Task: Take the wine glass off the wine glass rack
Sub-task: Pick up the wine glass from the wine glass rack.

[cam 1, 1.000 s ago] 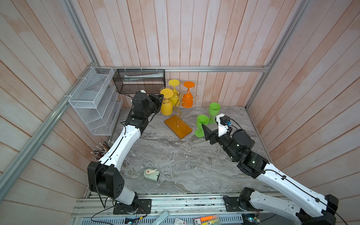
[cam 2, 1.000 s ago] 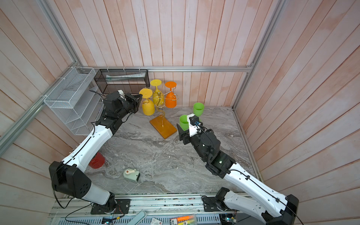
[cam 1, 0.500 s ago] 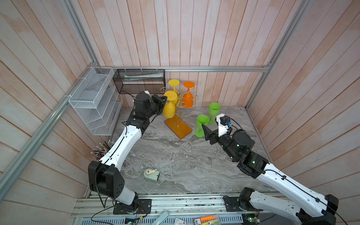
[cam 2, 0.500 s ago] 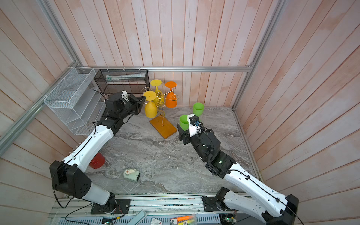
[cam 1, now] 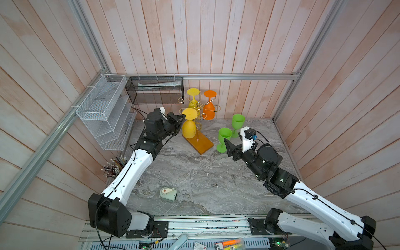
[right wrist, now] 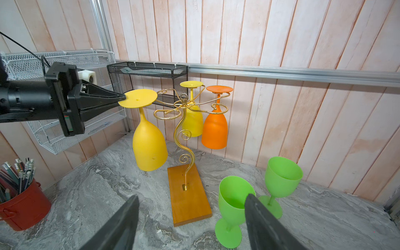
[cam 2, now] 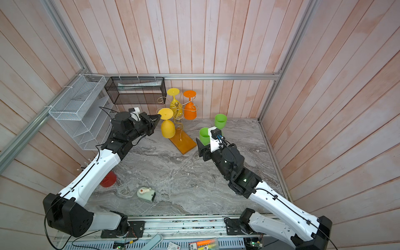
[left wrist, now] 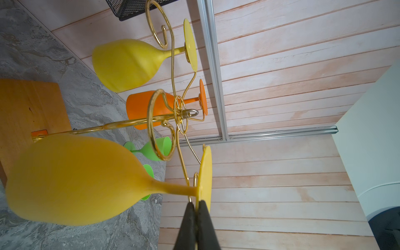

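The amber-yellow wine glass (cam 1: pixel 189 129) (right wrist: pixel 149 149) hangs bowl down beside the gold wine glass rack (cam 1: pixel 200 144) (right wrist: pixel 180 127). My left gripper (cam 1: pixel 184 116) (left wrist: pixel 197 202) is shut on the rim of its foot disc. The stem sits at the outer tip of a scroll arm; whether it is clear of the wire I cannot tell. A yellow glass (cam 1: pixel 192 105) and an orange glass (cam 1: pixel 208 112) hang on the rack's far side. My right gripper (cam 1: pixel 232 141) (right wrist: pixel 191 197) stands open and empty, high over the table by the rack's base.
Two green glasses (right wrist: pixel 234 201) (right wrist: pixel 282 175) stand upright right of the base, well below my right fingers. A black mesh basket (cam 1: pixel 155 91) and a white wire shelf (cam 1: pixel 104 112) hang on the walls. A red pencil cup (right wrist: pixel 23 203) and a pale green dispenser (cam 1: pixel 168 192) sit front left.
My left gripper and the amber-yellow glass have shifted a little to the right and toward the front. The right arm has not moved.
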Robot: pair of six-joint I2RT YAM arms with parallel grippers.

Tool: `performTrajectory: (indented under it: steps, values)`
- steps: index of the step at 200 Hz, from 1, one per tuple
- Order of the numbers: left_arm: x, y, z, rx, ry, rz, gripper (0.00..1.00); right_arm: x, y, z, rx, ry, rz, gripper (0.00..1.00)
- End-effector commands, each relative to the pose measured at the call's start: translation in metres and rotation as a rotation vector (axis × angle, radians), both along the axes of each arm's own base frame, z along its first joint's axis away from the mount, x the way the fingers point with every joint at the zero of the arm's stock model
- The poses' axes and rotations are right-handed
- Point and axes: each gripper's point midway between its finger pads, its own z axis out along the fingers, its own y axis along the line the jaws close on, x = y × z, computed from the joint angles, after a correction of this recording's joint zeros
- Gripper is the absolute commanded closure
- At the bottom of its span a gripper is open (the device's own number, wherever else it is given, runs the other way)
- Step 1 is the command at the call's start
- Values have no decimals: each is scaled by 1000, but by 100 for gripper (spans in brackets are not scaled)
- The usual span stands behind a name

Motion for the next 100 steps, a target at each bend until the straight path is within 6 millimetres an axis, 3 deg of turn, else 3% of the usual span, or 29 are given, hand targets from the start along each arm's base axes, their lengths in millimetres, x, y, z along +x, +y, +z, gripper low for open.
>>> performTrajectory:
  steps: [1, 66, 100]
  values:
    - [-16, -4, 8, 15, -46, -54, 100, -5, 2, 7, 33, 12, 23, 24]
    - [-57, -5, -5, 44, -110, -166, 100, -7, 3, 0, 69, 82, 33, 24]
    - [-81, -5, -11, 149, -201, -238, 100, -5, 8, -9, 78, 160, 37, 26]
